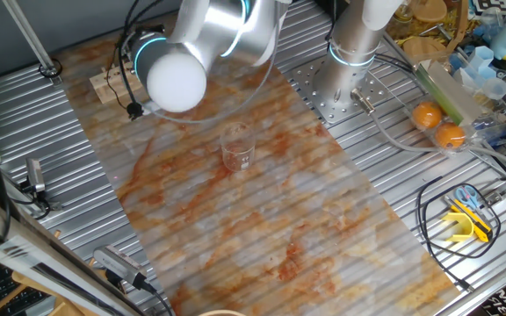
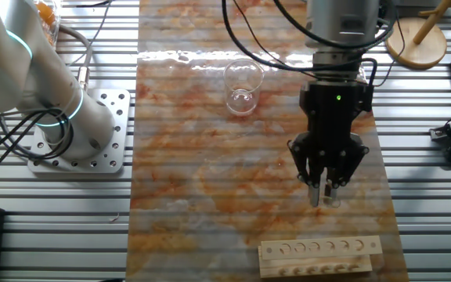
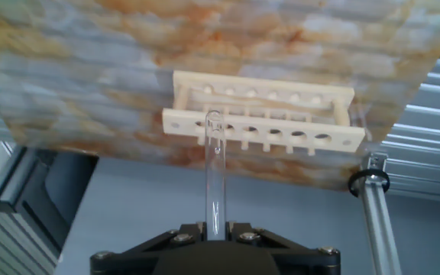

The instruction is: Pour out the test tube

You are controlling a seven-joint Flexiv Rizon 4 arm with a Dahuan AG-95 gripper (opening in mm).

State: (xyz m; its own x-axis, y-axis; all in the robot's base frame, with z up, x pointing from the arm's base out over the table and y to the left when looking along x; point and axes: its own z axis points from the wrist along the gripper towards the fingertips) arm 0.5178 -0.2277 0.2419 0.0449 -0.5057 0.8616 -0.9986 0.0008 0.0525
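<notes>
The slim clear test tube (image 3: pixel 215 176) stands out straight from between my gripper's (image 3: pixel 214 228) jaws, which are shut on its lower end. Its open mouth points toward the pale wooden rack (image 3: pixel 262 118), seen beyond it. In the other fixed view my gripper (image 2: pixel 325 196) hangs above the marbled mat, a little short of the rack (image 2: pixel 319 257), fingers pointing toward it. The clear glass beaker (image 2: pixel 242 86) stands upright farther up the mat, well apart from the gripper. It also shows in one fixed view (image 1: pixel 238 149), where the arm hides my gripper.
The arm's base (image 2: pixel 77 133) sits left of the mat on the ribbed metal table. Two oranges (image 1: pixel 439 125) and blue-handled scissors (image 1: pixel 468 215) lie at the right. A round wooden stand (image 2: pixel 417 39) is at the far corner. A metal post (image 3: pixel 376 206) stands beside the mat's edge.
</notes>
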